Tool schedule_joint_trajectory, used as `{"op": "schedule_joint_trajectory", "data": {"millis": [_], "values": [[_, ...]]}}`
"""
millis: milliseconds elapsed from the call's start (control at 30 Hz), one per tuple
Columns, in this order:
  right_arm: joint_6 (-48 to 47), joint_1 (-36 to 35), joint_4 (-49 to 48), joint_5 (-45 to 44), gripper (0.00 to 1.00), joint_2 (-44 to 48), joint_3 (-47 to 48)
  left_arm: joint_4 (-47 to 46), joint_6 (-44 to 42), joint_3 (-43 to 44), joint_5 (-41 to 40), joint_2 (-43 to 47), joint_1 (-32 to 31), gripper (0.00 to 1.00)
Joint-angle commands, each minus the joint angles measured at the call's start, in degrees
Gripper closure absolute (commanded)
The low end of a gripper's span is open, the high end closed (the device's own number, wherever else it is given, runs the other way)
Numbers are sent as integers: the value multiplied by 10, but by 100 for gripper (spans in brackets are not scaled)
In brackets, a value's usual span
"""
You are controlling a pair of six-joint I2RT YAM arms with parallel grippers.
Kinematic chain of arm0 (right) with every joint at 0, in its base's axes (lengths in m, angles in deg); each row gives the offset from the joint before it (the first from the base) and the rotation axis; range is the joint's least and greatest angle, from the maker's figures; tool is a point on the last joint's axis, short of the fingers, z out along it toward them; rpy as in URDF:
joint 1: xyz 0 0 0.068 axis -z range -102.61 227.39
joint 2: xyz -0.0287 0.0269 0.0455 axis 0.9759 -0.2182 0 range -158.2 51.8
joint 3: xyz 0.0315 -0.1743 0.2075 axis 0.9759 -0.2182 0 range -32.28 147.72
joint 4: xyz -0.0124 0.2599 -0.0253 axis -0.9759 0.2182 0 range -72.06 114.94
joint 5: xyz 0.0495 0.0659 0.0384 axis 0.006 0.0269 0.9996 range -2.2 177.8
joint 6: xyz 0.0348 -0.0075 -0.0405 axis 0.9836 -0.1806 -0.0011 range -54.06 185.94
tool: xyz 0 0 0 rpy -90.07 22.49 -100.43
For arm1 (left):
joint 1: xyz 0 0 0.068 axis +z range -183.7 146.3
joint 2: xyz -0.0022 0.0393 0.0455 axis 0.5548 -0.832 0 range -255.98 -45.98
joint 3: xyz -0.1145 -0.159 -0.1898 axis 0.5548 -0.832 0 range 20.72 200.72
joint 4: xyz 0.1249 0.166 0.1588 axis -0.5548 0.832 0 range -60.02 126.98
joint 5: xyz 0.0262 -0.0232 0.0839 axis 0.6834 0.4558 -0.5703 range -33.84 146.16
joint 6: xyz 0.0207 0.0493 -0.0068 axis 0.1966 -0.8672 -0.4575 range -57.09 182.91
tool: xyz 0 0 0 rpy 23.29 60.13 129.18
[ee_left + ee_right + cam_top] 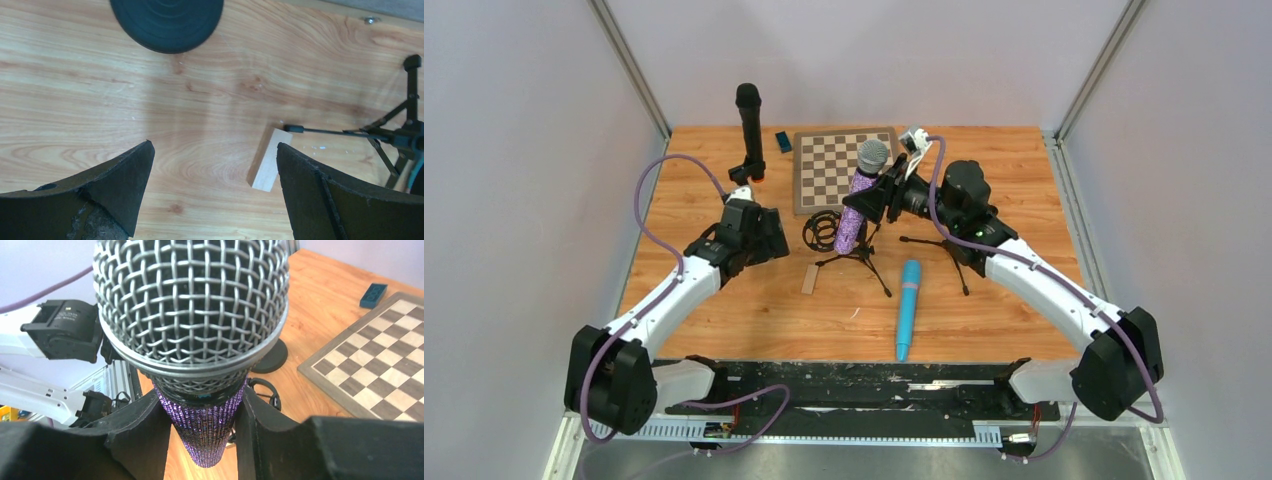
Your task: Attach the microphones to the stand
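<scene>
Top external view: the right gripper (882, 193) clenches the purple microphone (854, 212) just below its silver grille (873, 156), holding it tilted near the center of the wooden table (724, 310). The microphone's lower end hangs over a small black tripod stand (860, 258); whether the two touch cannot be told. A black wire coil (822, 232) sits just left of the stand, and a second set of tripod legs (952, 255) spreads under the right arm.

The light blue microphone (908, 308) lies flat on the table at lower center, just right of the stand's legs. The black microphone (748, 128) stands upright at the table's upper left, its orange end (752, 179) held up off the wood by a stand's clip. A checkered board (824, 175) lies behind the purple microphone, with a small blue block (783, 141) just to its left.

Right wrist view: both dark fingers (142, 432) press against the beaded purple body, and the mesh grille fills the top of the frame.

Left wrist view: the left gripper (215, 145) hovers above the table with its jaws released and wide apart, holding nothing. A small wooden block (270, 160) lies on the wood by the right finger, touching one rubber-tipped stand leg (325, 132). A dark round disc (167, 22) sits at the top edge of that frame.
</scene>
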Motion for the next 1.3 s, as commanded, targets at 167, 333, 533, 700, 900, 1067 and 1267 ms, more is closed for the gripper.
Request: {"op": "schedule_joint_trajectory", "data": {"millis": [167, 333, 533, 700, 900, 1067, 1267], "values": [[-72, -49, 8, -81, 100, 2, 85, -78, 7, -21, 109, 21, 20, 0], [-108, -83, 44, -139, 100, -25, 132, -86, 5, -29, 111, 42, 22, 0], [-169, -125, 81, -189, 100, -60, 185, -99, 5, -43, 108, 70, 22, 0], [-250, -163, 91, -220, 100, -84, 214, -96, 5, -43, 104, 69, 22, 0], [-312, -185, 128, -239, 100, -115, 248, -92, 3, -41, 104, 62, 22, 0], [-339, -190, 133, -259, 100, -133, 256, -88, 0, -40, 101, 64, 22, 0], [-345, -191, 132, -261, 100, -146, 260, -85, -1, -39, 97, 66, 22, 0]]}}
